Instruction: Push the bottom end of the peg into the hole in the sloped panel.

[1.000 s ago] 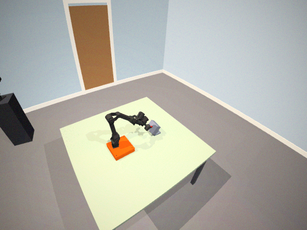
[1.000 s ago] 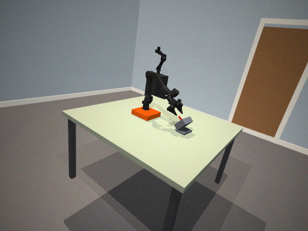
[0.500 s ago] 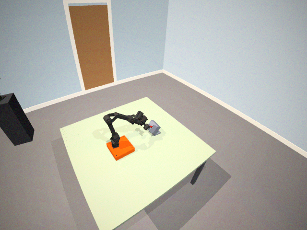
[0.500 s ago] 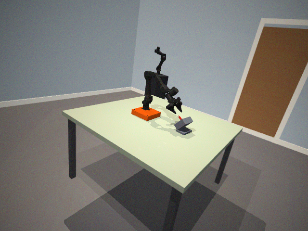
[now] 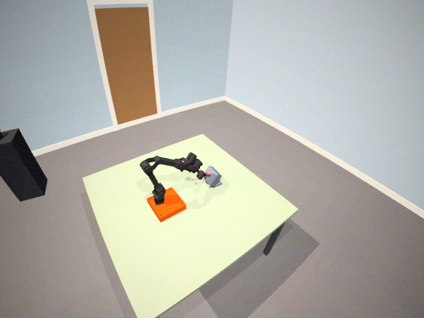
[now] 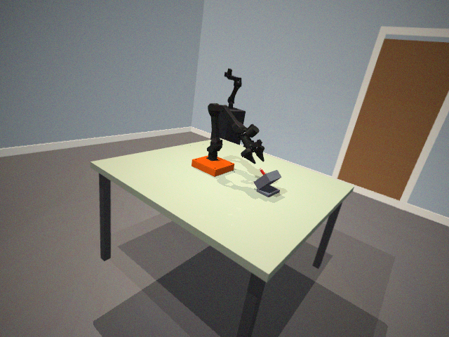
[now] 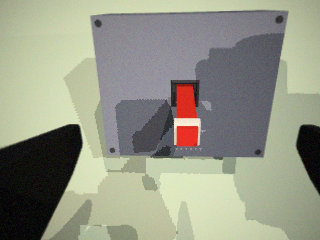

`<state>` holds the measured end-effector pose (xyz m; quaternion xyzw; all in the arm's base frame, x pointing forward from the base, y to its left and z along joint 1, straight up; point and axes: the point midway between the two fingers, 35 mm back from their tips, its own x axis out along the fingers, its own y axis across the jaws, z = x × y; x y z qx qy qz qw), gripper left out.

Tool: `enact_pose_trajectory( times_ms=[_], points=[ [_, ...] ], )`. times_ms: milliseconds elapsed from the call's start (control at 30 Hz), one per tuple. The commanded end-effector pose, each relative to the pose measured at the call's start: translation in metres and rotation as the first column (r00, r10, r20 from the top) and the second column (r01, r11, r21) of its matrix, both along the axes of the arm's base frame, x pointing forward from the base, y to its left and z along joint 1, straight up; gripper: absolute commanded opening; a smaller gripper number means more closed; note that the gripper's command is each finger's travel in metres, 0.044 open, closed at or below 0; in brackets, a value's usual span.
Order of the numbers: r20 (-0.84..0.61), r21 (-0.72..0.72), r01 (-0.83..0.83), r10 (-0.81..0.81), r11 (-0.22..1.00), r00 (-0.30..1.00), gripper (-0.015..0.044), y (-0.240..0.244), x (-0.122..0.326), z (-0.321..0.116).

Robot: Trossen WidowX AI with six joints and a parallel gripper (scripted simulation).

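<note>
The red peg (image 5: 207, 175) (image 6: 262, 171) (image 7: 187, 107) leans from the hole (image 7: 174, 93), below-right of the released jaws (image 6: 257, 161) in the exterior view. Next: back off along its axis.

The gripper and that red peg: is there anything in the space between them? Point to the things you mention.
Nothing shows between the gripper (image 6: 255, 161) (image 7: 189, 145) and the red peg (image 6: 262, 171) (image 7: 187, 112); the exterior view shows a bare gap from the fingertips to the peg's top.
</note>
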<state>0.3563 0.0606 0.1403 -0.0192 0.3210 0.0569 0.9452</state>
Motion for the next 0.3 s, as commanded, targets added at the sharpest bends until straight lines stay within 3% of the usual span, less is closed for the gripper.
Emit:
enact_pose_trajectory(
  times_ms=[0,267],
  points=[
    [-0.003,0.0,0.004,-0.004,1.0,1.0,0.044,-0.0008,-0.0034,0.0019],
    [-0.003,0.0,0.004,-0.004,1.0,1.0,0.044,-0.0012,-0.0094,0.0073]
  ],
)
